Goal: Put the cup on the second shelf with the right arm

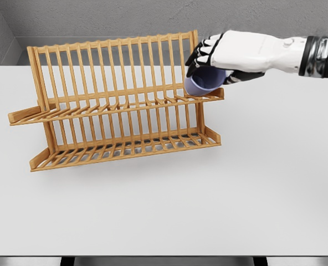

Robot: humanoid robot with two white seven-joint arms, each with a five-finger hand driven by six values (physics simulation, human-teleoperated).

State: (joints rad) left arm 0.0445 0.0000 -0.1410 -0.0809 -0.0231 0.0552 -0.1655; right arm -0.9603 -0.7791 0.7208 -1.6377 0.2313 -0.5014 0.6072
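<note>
Fingers (200, 55) of the right hand (230, 52) wrap around a pale blue cup (203, 82), grasping it from above; the white arm enters from the three o'clock edge of the head view. The cup is tipped on its side, its open mouth facing toward seven o'clock, and it sits at the right end of the upper shelf (119, 106) of a wooden dish rack (117, 100). Its lower rim looks to be touching the shelf slats, though contact is hard to confirm under the hand. The rack stands on a white table (164, 210), occupying the ten to twelve o'clock region of the tabletop, with its slatted back panel rising behind both tiers. The lower shelf (125, 148) lies directly beneath, toward six o'clock from the cup.
</note>
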